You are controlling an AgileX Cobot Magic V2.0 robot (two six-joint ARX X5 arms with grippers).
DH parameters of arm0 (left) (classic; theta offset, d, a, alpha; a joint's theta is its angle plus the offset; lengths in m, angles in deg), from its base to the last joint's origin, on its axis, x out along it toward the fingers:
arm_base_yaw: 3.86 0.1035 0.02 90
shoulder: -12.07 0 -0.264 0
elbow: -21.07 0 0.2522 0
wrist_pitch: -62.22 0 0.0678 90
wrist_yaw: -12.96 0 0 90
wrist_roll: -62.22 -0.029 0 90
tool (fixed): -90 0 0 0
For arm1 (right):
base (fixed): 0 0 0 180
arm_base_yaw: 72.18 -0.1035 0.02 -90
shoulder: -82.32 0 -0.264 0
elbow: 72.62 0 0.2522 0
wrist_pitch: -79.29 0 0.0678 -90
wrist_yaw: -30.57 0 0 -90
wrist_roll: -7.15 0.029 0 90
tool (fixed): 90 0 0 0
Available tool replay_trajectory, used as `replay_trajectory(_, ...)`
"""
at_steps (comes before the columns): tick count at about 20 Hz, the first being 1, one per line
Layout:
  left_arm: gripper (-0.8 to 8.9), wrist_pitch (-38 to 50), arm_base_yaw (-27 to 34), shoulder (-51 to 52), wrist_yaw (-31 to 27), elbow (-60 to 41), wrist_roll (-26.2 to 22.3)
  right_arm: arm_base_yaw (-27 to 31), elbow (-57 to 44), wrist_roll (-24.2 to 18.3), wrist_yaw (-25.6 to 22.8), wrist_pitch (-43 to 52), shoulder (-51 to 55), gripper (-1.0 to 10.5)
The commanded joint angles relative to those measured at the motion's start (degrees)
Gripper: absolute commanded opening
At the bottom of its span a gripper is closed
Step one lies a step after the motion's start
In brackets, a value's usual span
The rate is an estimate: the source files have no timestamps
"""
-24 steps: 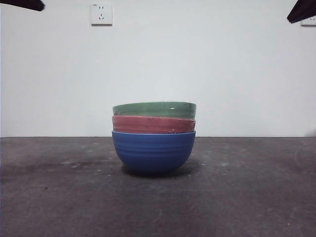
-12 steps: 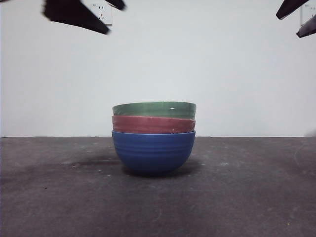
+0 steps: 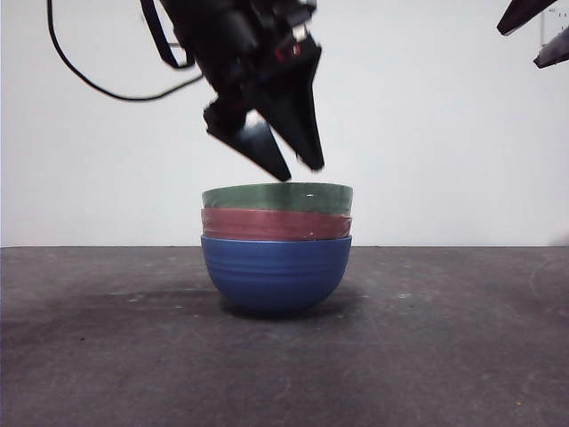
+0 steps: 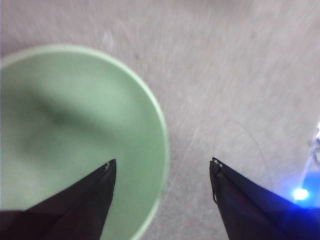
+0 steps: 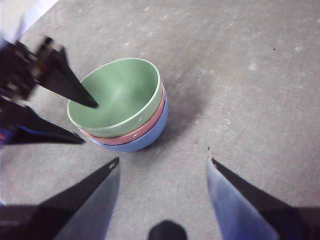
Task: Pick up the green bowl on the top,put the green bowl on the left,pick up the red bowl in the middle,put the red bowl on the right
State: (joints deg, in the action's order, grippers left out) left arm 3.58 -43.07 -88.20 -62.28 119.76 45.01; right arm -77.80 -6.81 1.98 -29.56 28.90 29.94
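Left tool [image 3: 298, 169] hung just above the stack, spread wide and holding nothing. Straddled the green bowl's rim in the left wrist view: one jaw over the inside, the other over bare worktop [image 4: 240, 75] outside. Sat off-centre, toward the right part of the rim in the front view. Needed, by judgement, only a short straight drop to bring the wall between the jaws.

Green bowl [image 3: 277, 197] topmost, nested in the red bowl [image 3: 276, 224], itself nested in a blue bowl [image 3: 276, 272] standing on the worktop. No long axis to mind, being round; any point of the rim would serve. Risk judged: pinching the red rim too, or dragging the stack.

Plenty of open worktop to either side for setting down.

Farther off, right tool [image 5: 162, 162] waited high and well apart, also spread wide and empty.
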Motion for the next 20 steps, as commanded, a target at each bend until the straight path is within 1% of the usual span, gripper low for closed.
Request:
replay_trajectory(1, 3.13, -0.11, -0.24, -1.79, -0.61, -0.04, -2.38, -0.11, 0.13, -0.28, -0.02, 0.09, -0.13, 2.8)
replay_trajectory(3, 3.09, -0.11, -0.24, -1.88, -1.22, -0.04, -2.45, -0.11, 0.13, -0.28, -0.07, 0.09, -0.13, 2.8)
replay_trajectory(4, 2.85, -0.13, -0.24, -1.88, -1.22, -0.04, -2.54, -0.11, 0.13, -0.28, -0.2, 0.09, -0.13, 2.8)
replay_trajectory(5, 2.11, -0.37, -0.2, -1.88, -1.22, -0.04, -2.58, -0.11, 0.13, -0.28, -0.2, 0.09, -0.13, 2.8)
replay_trajectory(7, 1.36, -0.7, -0.15, -1.88, -1.2, -0.04, -3.28, -0.11, 0.13, -0.28, -0.2, 0.09, -0.13, 2.8)
replay_trajectory(10, -0.14, -1.05, -0.22, -1.88, -0.96, -0.04, -4.28, -0.11, 0.13, -0.28, -0.2, 0.09, -0.13, 2.8)
replay_trajectory(12, -0.09, -0.94, -0.22, -1.88, -0.79, -0.04, -5.53, -0.11, 0.13, -0.28, -0.22, 0.09, -0.13, 2.8)
replay_trajectory(17, -0.09, -0.72, -0.28, -1.88, -0.96, 1.62, -5.55, -0.11, 0.13, -0.28, -0.22, 0.11, -0.13, 2.8)
replay_trajectory(18, -0.09, -1.7, -0.55, -1.86, -1.07, 3.06, -5.53, -0.11, 0.13, -0.28, -0.22, 0.11, -0.13, 2.8)
replay_trajectory(20, -0.09, -6.71, -1.03, -1.86, -1.11, 8.02, -5.53, -0.11, 0.13, -0.28, -0.22, 0.11, -0.13, 2.8)
